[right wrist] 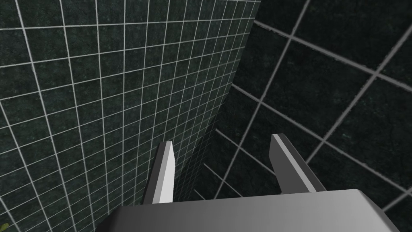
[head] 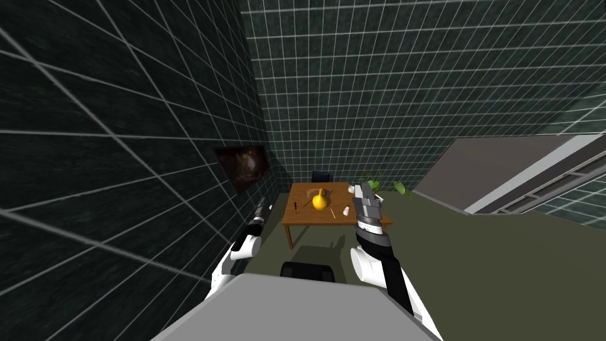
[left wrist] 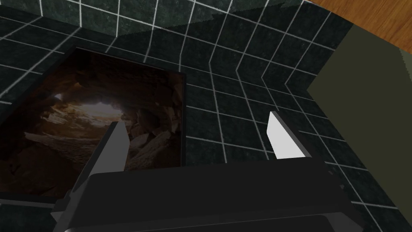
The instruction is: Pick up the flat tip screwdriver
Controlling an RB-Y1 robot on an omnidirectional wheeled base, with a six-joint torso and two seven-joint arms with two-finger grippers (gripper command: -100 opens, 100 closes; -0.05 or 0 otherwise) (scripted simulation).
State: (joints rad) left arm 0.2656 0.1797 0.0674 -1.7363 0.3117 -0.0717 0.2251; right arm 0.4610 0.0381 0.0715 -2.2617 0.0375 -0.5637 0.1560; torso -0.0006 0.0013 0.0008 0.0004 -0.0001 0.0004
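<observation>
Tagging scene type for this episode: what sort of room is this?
Probably a small dining or work corner of a house: a brown wooden table with a dark chair at its far end, dark green tiled walls, and a framed cave picture on the wall.

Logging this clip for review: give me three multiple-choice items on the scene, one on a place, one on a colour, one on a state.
1. Where is the yellow rounded thing?
A. on the floor
B. on the wooden table
C. held by an arm

2. What colour are the wall tiles?
A. dark green
B. red
C. yellow

3. How do the left gripper and the right gripper stand?
A. both shut on a tool
B. one open, one shut
C. both with jaws open and empty

Answers:
1. B: the head view shows it sitting on the tabletop.
2. A: every wall shows dark green tiles with pale lines.
3. C: each wrist view shows the jaws apart with nothing between them.
</observation>
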